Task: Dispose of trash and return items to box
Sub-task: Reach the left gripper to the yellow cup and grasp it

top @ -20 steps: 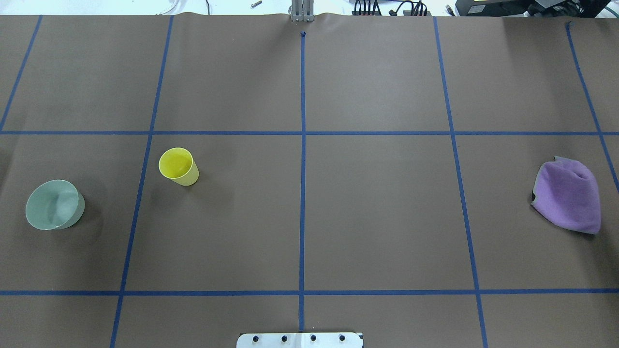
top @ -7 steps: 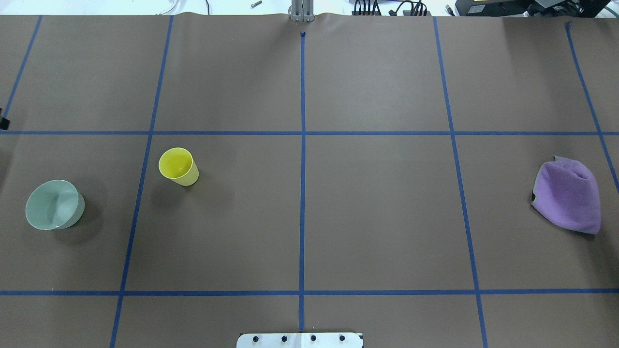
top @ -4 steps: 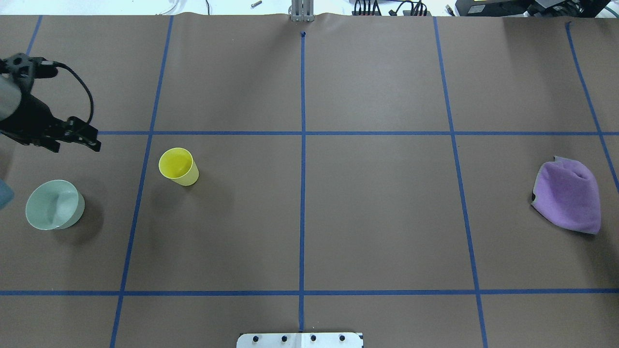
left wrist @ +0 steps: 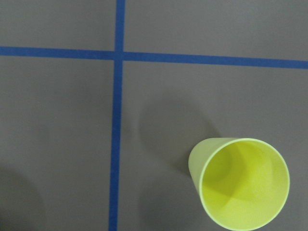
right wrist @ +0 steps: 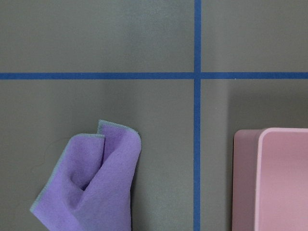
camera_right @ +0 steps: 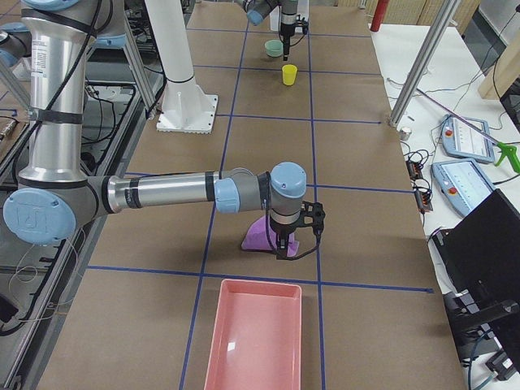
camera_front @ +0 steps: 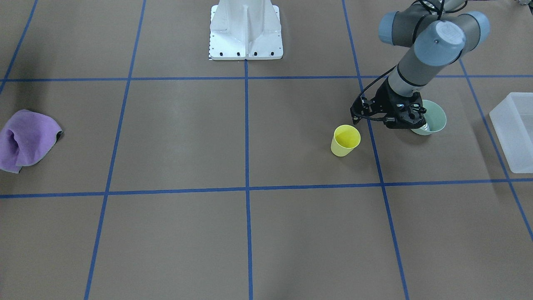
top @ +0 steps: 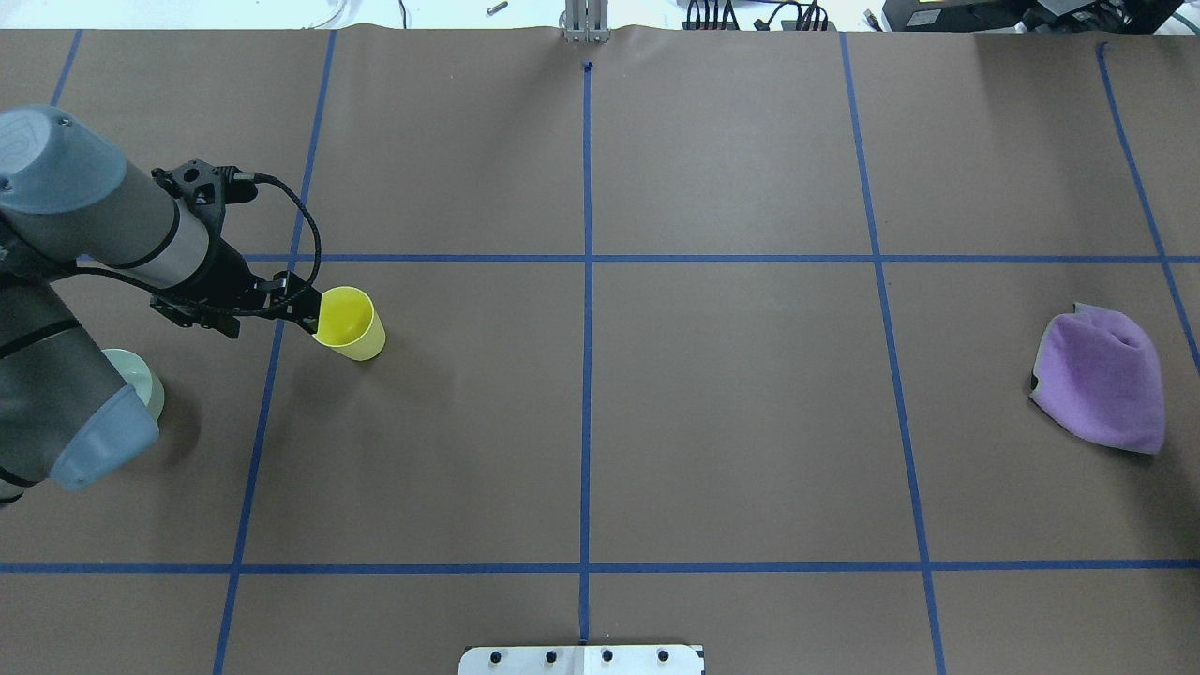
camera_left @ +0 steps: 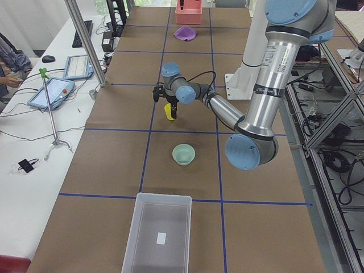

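Observation:
The yellow tumbler (top: 347, 323) stands upright left of centre; it also shows in the front view (camera_front: 345, 140) and low right in the left wrist view (left wrist: 240, 183). The pale-green bowl (camera_front: 435, 118) sits beside it, partly hidden by my left arm in the overhead view (top: 148, 392). My left gripper (top: 267, 317) hangs open and empty just left of the tumbler, between it and the bowl (camera_front: 389, 122). The frosted tub (camera_front: 514, 133) stands at the table's left end (camera_left: 159, 233). My right gripper (camera_right: 284, 242) hovers over the purple cloth; it is open.
A crumpled purple cloth (top: 1102, 380) lies at the right end (right wrist: 91, 192). A pink tray (camera_right: 256, 341) stands beyond it at the table's end (right wrist: 284, 178). The white pedestal (camera_front: 245, 31) stands at the robot's edge.
My left arm has come in from the left edge and moved right, to just beside the yellow tumbler. It now covers most of the bowl. Tumbler, bowl and cloth have not moved.

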